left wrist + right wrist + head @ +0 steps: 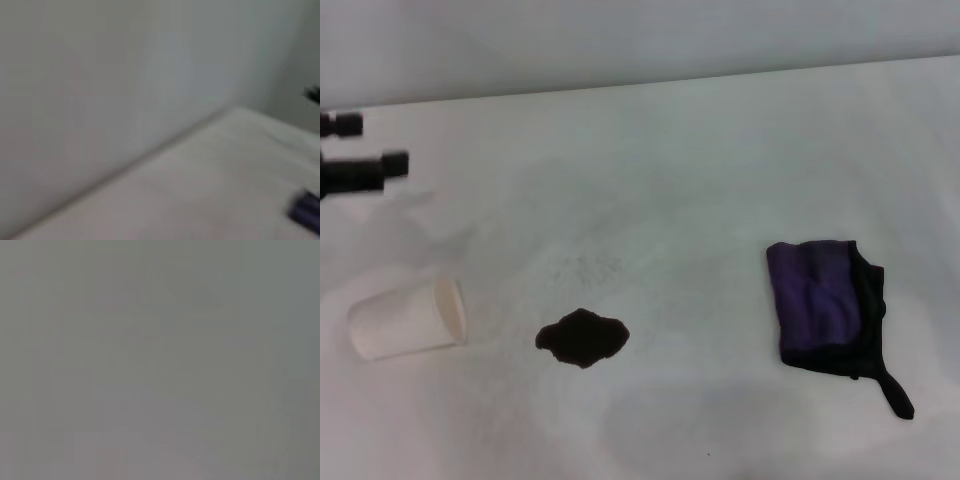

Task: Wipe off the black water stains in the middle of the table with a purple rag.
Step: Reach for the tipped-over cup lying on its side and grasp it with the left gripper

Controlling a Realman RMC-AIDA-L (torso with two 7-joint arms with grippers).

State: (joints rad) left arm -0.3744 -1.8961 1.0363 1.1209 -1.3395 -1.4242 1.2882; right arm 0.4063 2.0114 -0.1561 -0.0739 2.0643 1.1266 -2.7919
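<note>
The black water stain is a small lobed blob on the white table, near the front middle. The purple rag lies folded to the right of the stain, its black edging and black tail pointing toward the front right. It also shows as a purple patch in the left wrist view. My left gripper hangs at the far left edge above the table, far from the rag and the stain, with its two black fingers apart and nothing between them. My right gripper is out of view.
A white paper cup lies on its side to the left of the stain, its mouth toward the stain. The table's far edge meets a plain grey wall. The right wrist view shows only a plain grey field.
</note>
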